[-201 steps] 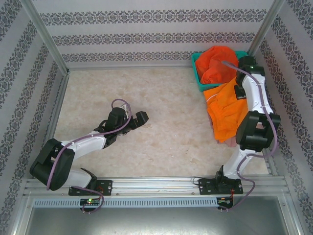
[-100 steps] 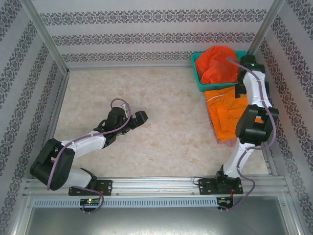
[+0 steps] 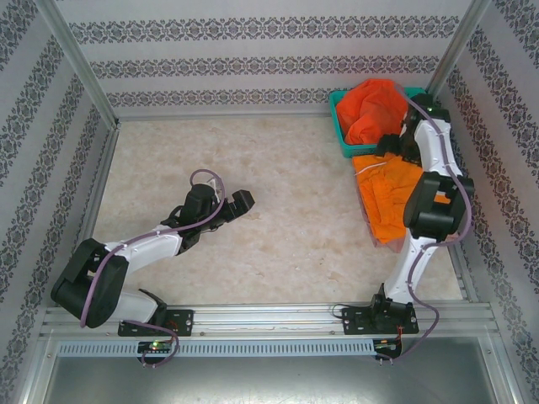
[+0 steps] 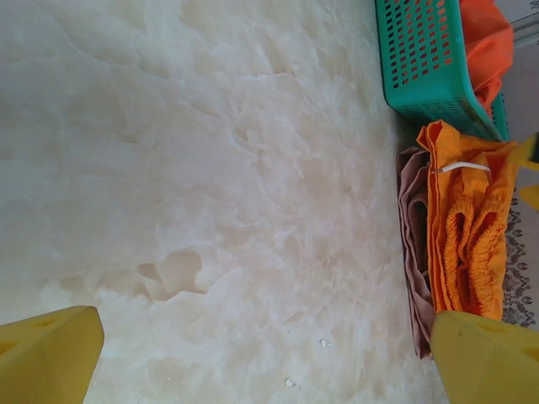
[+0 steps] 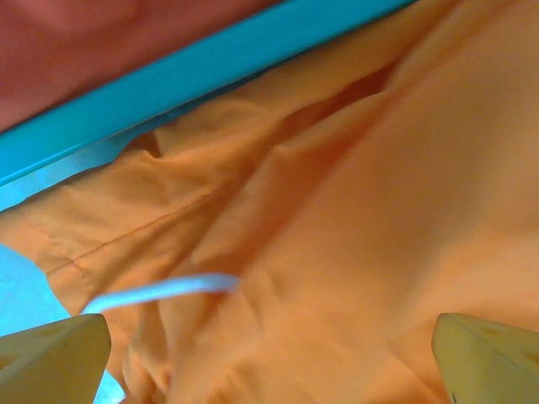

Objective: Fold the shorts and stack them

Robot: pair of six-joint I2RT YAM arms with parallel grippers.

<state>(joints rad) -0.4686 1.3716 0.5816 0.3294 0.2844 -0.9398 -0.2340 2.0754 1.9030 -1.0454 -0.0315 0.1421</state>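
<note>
shorts (image 3: 389,200), orange over pink, beside basket (image 3: 340,123)

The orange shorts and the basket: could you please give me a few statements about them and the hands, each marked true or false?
1. The orange shorts lie on the table, outside the teal basket. True.
2. The red-orange shorts are spread flat on the table. False: they sit bunched in the basket.
3. The dusty pink shorts peek out from under the orange shorts. True.
4. The right hand is shut on the orange shorts. False: it is open just above them, holding nothing.
5. The left hand grips the basket. False: it is open over bare table.
</note>
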